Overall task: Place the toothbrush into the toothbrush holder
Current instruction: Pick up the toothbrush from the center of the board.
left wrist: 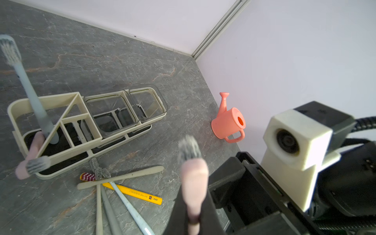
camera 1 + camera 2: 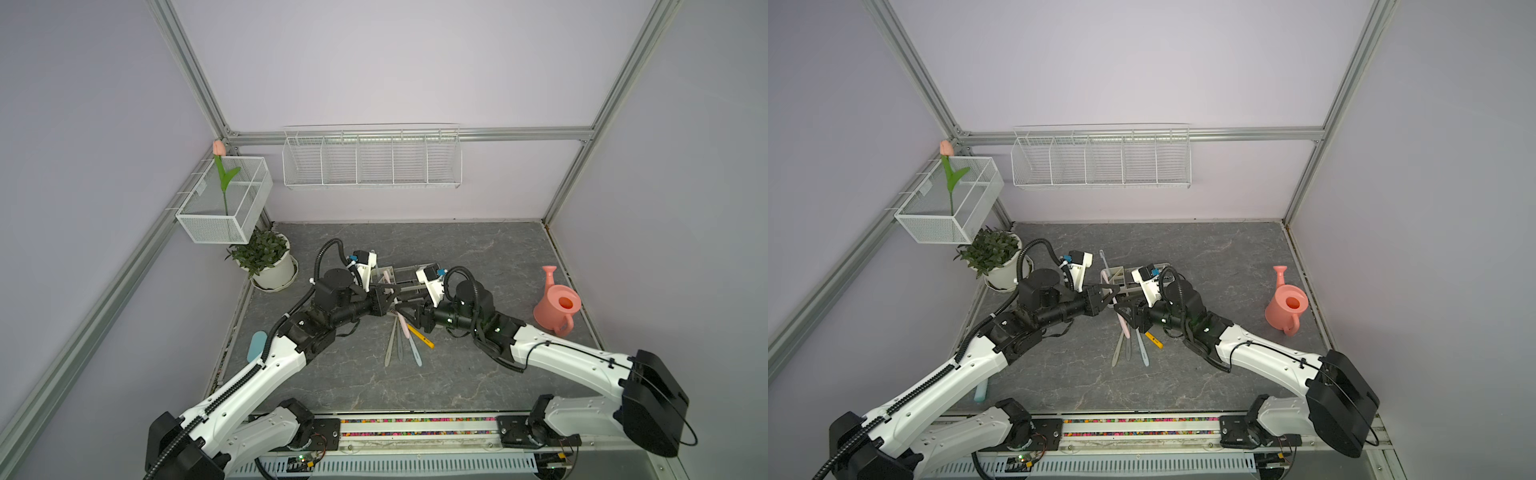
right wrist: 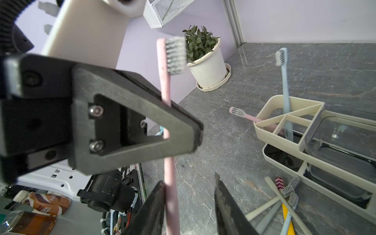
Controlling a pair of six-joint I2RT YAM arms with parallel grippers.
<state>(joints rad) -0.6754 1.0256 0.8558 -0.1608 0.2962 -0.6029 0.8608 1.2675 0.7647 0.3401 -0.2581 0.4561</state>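
Just in front of the toothbrush holder [image 1: 48,98], above the grey bench [image 1: 122,61], the two end effectors met almost tip to tip. The left end effector [image 2: 387,297] was closed tight on a pink toothbrush [image 3: 163,89]. Its fingers [image 3: 183,134] pinched the handle a little below the grey-bristled head, which stuck out past the grip on one side while the long handle ran out on the other.

The right end effector [image 3: 189,179] had its fingers apart, with the lower handle passing between them. The handle lay against the inner face of one finger [image 3: 152,207] and the opposite finger stood clear of it, so only the left one gripped the brush. The brush hung in the air, outside the holder and near its cream end.

The holder stood flat on the bench. Its cream divided bin carried a light blue toothbrush [image 1: 30,89] standing head up and a second pink toothbrush [image 1: 32,152] leaning with its head out over the rim.

A loose heap of toothbrushes [image 1: 109,205], a yellow one [image 1: 132,193] among them, lay crossed on the bench just beside the holder's long side.
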